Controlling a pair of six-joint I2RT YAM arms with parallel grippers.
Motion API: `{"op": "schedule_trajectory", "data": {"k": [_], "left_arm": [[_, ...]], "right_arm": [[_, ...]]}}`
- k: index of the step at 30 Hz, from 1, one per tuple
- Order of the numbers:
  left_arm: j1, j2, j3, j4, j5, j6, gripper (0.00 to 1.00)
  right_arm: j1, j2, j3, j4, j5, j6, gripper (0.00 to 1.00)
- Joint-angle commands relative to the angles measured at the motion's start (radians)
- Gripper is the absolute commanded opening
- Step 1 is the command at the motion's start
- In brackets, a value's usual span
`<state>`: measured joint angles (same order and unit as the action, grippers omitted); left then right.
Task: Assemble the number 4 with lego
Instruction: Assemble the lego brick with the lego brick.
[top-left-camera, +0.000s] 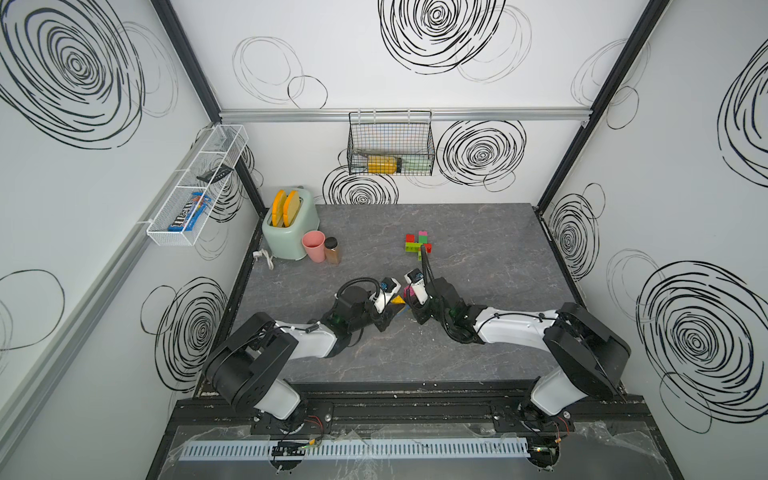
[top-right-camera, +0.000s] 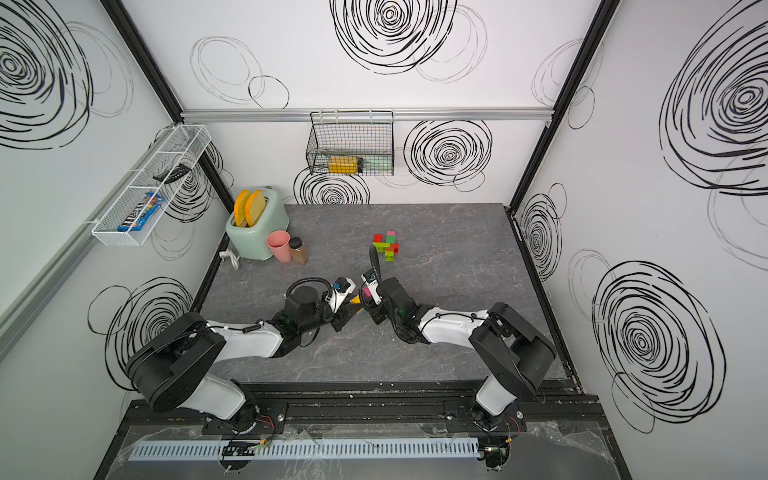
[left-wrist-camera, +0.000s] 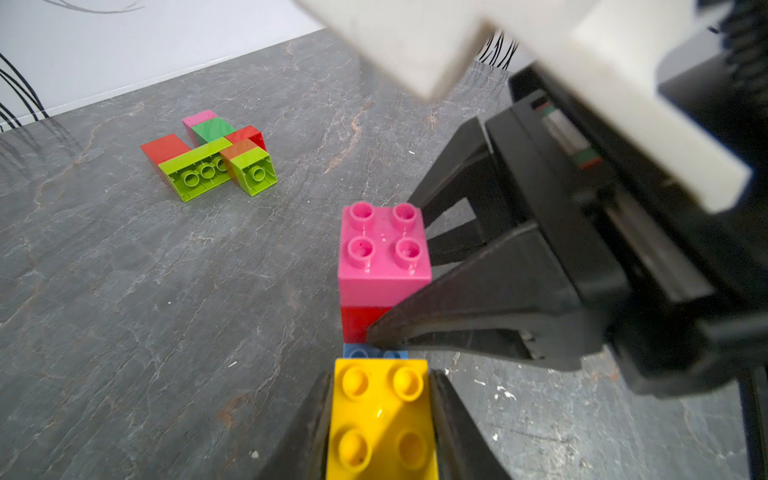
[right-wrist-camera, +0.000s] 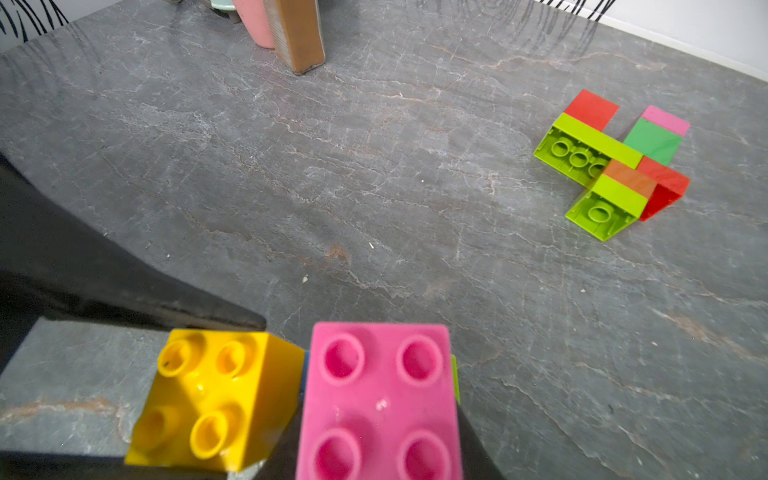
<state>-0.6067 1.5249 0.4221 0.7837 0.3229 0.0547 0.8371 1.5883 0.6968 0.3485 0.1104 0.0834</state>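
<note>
At table (left-wrist-camera: 166, 311) centre, pink-on-red stack (left-wrist-camera: 384, 266) upright, studs up; yellow brick (left-wrist-camera: 382, 415) beside.

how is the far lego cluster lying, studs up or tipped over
Tipped on its side: the lego cluster shows smooth side faces upward; hollow undersides of its lime bricks face sideways.

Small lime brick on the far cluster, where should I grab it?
Probably from above, jaws across its smooth side walls: the small lime brick lies on its side, hollow bottom facing sideways, jutting clear of the long lime brick.
</note>
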Motion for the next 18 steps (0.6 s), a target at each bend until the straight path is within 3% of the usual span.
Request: {"op": "schedule_trajectory", "data": {"k": [1, 11, 18], "left_arm": [[-0.024, 0.054, -0.067, -0.145, 0.105, -0.027, 0.00], [-0.054, 0.067, 0.039, -0.300, 0.091, 0.028, 0.00], [-0.076, 0.109, 0.004, -0.252, 0.082, 0.016, 0.00]], "right_arm": [[-0.003, 0.054, -0.051, -0.238, -0.076, -0.020, 0.00], [-0.001, 0.072, -0.057, -0.250, -0.090, 0.011, 0.00], [0.002, 0.077, -0.088, -0.243, -0.095, 0.061, 0.00]]}}
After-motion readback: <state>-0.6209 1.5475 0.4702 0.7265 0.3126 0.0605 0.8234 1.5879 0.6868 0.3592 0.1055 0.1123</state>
